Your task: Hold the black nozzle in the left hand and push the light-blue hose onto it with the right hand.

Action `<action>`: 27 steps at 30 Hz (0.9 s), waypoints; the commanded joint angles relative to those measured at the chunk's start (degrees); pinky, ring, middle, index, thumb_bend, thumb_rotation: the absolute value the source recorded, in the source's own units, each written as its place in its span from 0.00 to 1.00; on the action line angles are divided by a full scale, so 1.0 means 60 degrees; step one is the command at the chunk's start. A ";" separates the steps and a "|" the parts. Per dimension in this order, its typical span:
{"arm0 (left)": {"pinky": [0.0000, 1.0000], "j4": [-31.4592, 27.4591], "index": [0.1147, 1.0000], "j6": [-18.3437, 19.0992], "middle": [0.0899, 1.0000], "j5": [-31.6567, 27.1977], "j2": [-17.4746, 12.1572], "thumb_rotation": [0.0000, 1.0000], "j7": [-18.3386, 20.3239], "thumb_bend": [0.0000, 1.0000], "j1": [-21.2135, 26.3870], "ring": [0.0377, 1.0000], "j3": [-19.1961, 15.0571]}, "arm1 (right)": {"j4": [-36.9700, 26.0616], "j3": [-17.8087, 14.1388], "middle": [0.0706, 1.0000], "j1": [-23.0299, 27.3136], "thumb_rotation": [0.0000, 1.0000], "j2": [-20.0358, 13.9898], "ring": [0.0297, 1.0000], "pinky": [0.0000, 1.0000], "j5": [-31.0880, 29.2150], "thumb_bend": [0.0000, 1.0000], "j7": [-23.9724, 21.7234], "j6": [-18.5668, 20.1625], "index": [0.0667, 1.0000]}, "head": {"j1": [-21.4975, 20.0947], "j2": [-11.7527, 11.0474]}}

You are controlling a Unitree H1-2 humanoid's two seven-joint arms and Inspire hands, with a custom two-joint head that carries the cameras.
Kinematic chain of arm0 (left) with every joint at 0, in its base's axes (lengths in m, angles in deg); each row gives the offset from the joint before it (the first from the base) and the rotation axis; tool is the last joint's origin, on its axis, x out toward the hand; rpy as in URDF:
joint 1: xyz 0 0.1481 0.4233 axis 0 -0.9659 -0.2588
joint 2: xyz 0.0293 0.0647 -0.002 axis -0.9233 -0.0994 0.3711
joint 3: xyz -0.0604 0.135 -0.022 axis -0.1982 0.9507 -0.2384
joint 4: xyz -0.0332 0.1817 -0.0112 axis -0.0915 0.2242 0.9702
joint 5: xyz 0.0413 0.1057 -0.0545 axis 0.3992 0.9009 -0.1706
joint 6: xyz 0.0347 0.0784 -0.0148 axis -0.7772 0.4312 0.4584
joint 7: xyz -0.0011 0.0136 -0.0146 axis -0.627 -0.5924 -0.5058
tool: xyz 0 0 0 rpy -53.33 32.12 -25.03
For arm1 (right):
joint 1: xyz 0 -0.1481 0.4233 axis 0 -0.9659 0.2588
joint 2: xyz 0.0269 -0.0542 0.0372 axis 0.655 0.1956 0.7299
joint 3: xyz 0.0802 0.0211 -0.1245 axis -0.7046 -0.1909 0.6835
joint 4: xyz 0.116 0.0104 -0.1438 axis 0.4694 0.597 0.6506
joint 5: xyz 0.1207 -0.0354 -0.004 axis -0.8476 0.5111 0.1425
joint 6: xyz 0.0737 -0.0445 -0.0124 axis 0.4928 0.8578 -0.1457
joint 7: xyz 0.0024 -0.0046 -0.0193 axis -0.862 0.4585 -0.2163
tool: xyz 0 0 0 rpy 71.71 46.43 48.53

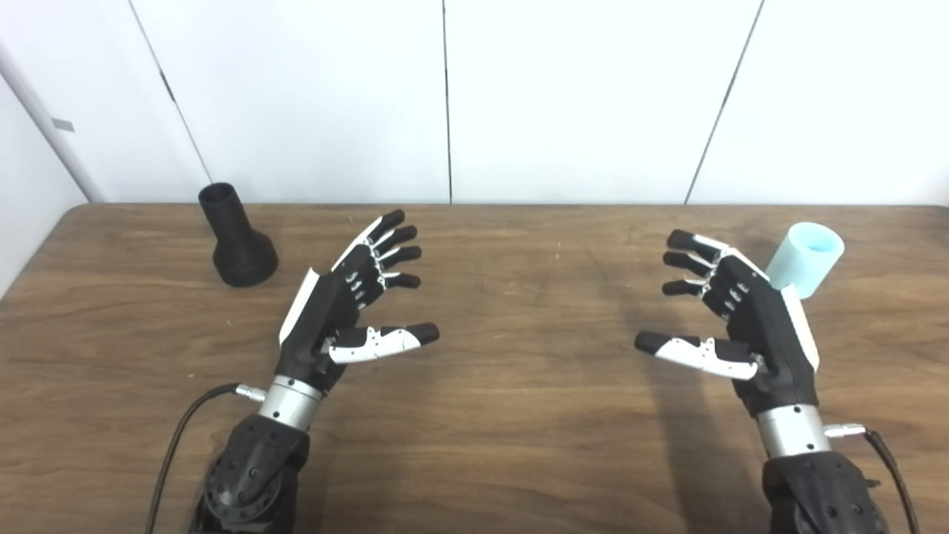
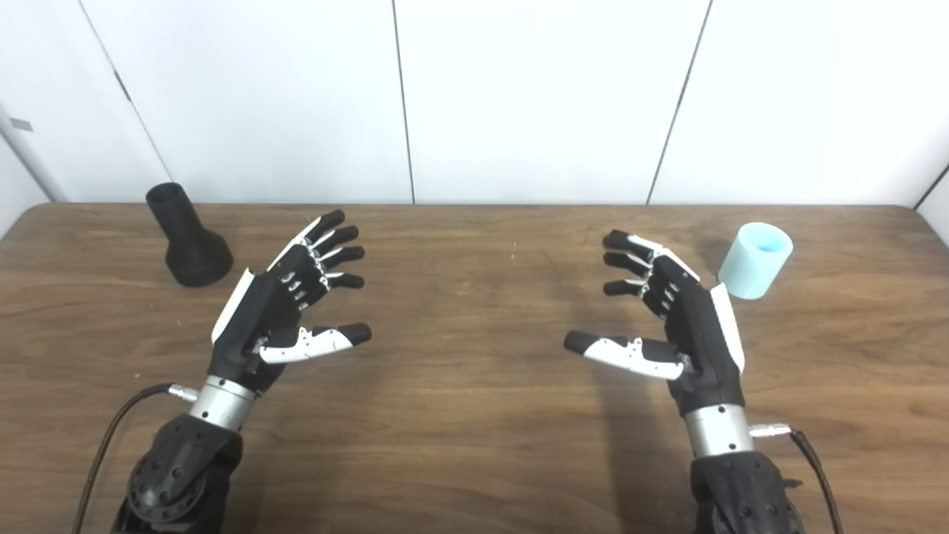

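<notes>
Both of your hands hover empty over the wooden surface (image 1: 474, 445), fingers spread, palms facing each other. Your left hand (image 1: 348, 308) is near the black nozzle (image 1: 236, 237), which stands upright (wide end down) at the far left. Your right hand (image 1: 741, 311) is just beside the light-blue hose (image 1: 804, 259), far right.

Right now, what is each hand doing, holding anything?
Left hand: open, holding nothing.
Right hand: open, holding nothing.
</notes>
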 commanded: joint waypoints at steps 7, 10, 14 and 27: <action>0.65 -0.0054 0.84 -0.0315 0.84 0.0233 0.0358 0.13 -0.0117 0.87 0.0309 0.80 0.0303 | -0.0054 -0.0315 0.85 0.0102 0.06 -0.0442 0.77 0.62 -0.0588 0.77 -0.0220 -0.0329 0.90 | 0.0880 -0.0206; 0.65 -0.0021 0.84 -0.0331 0.84 0.0274 0.0409 0.13 -0.0118 0.87 0.0310 0.80 0.0341 | -0.0066 -0.0337 0.85 0.0075 0.06 -0.0484 0.77 0.62 -0.0736 0.76 -0.0260 -0.0236 0.91 | 0.1336 -0.0397; 0.63 0.0151 0.83 -0.0385 0.82 0.0209 0.0404 0.12 -0.0071 0.87 0.0364 0.78 0.0321 | 0.0060 -0.0373 0.88 0.0082 0.05 -0.0494 0.80 0.64 -0.1063 0.76 -0.0344 -0.0119 0.94 | 0.1406 -0.0587; 0.57 -0.0305 0.74 -0.0288 0.70 0.0861 -0.0045 0.16 -0.0655 0.74 0.0713 0.70 -0.0408 | 0.0957 -0.0357 0.86 0.0315 0.08 -0.0550 0.77 0.60 -0.1082 0.79 -0.0475 -0.1077 0.91 | 0.1900 -0.1324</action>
